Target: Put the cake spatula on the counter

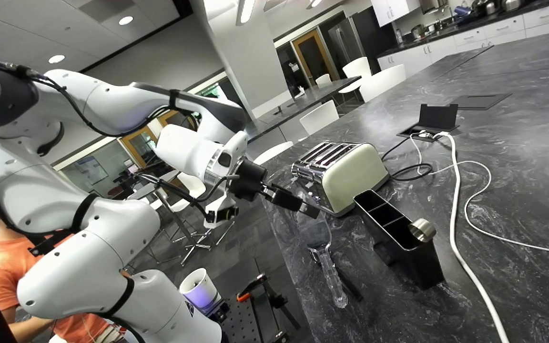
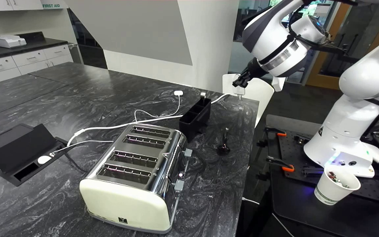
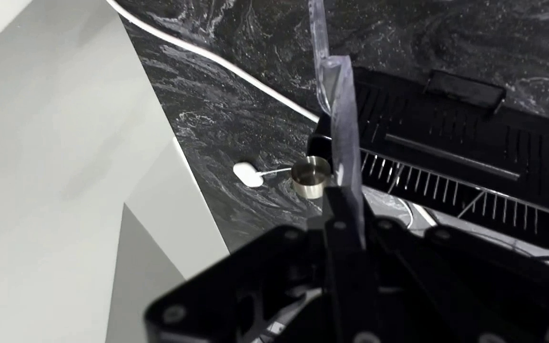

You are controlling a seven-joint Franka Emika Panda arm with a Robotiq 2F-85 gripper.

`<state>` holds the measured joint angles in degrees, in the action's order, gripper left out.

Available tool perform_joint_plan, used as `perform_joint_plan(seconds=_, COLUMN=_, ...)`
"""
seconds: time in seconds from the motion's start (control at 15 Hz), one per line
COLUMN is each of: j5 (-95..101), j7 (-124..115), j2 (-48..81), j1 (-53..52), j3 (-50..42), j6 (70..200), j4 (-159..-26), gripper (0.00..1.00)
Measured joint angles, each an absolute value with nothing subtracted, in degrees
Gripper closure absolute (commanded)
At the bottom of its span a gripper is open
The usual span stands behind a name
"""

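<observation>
Though dark, a glossy, pale-veined counter, white chairs beyond.

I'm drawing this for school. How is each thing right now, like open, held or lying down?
Spatula: held by its wide end
Gripper: closed on it
Toaster: standing upright
Holder: upright, open-topped
Metal cup: tucked in the holder
Outlet lid: flipped up
White cable: lying loose on the counter
Dark utensil: on the counter, kind unclear
Paper cup: standing, something inside
</observation>
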<state>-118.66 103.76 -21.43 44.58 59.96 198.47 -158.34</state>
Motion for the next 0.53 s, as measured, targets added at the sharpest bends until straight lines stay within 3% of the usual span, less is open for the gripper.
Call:
perform_joint_plan(seconds=0.27, j5=-123.0, j7=119.3, j2=-20.8, j1=52.2, j3=62.9, j6=198.3, j4=-156.6, gripper=0.99)
perform_joint_plan(seconds=0.53, j5=-127.3, j7=134.2, j2=-20.6, j1=68.2, j3=76.1, j6=198.2, j4=-155.4, gripper=0.99)
